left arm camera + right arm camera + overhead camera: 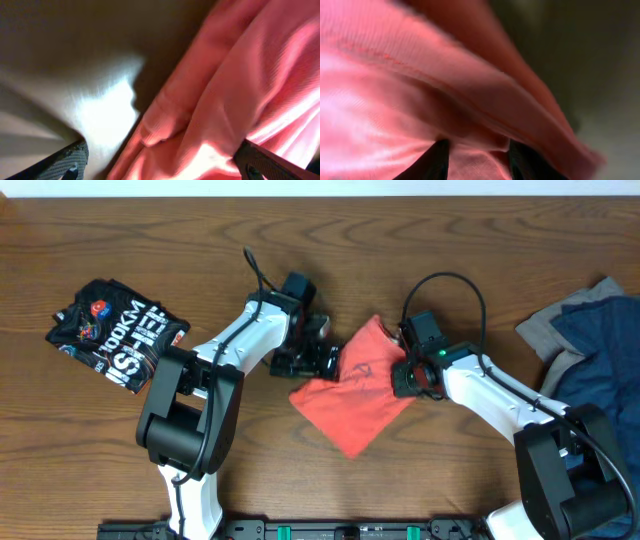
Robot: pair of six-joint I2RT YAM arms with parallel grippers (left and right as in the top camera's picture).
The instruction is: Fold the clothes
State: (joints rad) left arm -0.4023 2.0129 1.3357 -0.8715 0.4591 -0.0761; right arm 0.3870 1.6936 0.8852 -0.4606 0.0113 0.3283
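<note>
- The red shirt lies folded in the middle of the table, between the two grippers.
- The left gripper is at its left edge, jaws spread wide, holding nothing.
- The right gripper is at its right edge. Cloth sits between its fingers, and I cannot tell whether they grip it.
- A navy shirt is heaped at the far right.

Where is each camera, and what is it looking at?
Overhead: above the table, looking down at both arms and the red shirt.
Left wrist: on the left arm, facing shirt edge and table; left end effector shows.
Right wrist: on the right arm, close against the shirt; right end effector shows.
Shared: the red shirt.
</note>
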